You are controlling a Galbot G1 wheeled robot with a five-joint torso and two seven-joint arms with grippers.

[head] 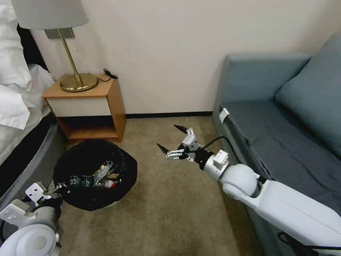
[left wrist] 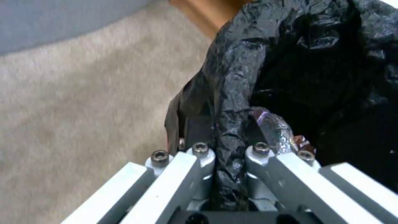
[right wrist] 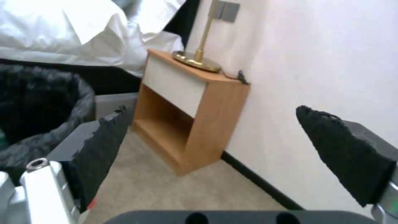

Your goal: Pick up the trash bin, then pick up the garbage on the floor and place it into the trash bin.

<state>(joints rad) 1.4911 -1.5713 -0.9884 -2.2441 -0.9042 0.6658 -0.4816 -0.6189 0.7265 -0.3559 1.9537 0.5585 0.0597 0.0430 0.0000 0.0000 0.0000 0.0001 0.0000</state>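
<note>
My left gripper (left wrist: 226, 146) pinched the black bag at the trash bin (head: 95, 174) rim, at my ten o'clock beside the nightstand (head: 87, 106). The garbage (head: 95, 176) lay inside. My right gripper (head: 171, 138) hung spread wide, empty, at twelve o'clock.

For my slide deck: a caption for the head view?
Left gripper clamps the trash bin rim; right gripper hangs open over carpet.

beige carpet (head: 177, 213), grey sofa (head: 270, 117), nightstand (head: 88, 106).
</note>
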